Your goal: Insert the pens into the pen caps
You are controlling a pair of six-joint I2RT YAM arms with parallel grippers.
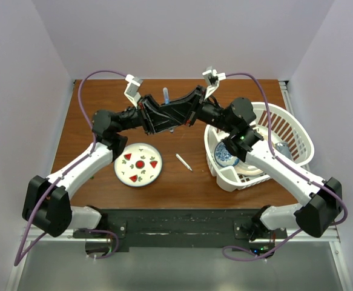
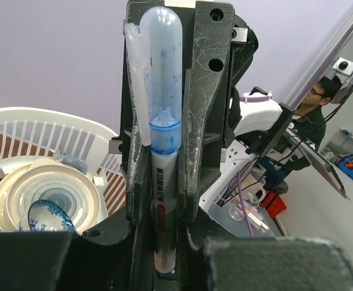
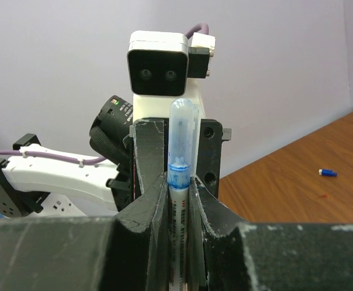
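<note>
Both grippers meet above the far middle of the table, holding one white-barrelled pen (image 1: 166,104) between them. A translucent blue cap (image 1: 165,93) sits on its upper end. In the left wrist view my left gripper (image 2: 164,182) is shut on the pen barrel (image 2: 163,182), with the cap (image 2: 161,66) standing above the fingers. In the right wrist view my right gripper (image 3: 179,206) is shut on the same barrel (image 3: 178,230) just below the cap (image 3: 181,139). A second pen (image 1: 184,162) lies loose on the table right of the plate. A small blue cap (image 3: 327,173) lies on the wood.
A round white plate with red marks (image 1: 138,163) lies at the front left. A white slatted basket (image 1: 285,130) holding bowls (image 2: 43,197) stands at the right, under the right arm. The table's back edge meets the wall just behind the grippers.
</note>
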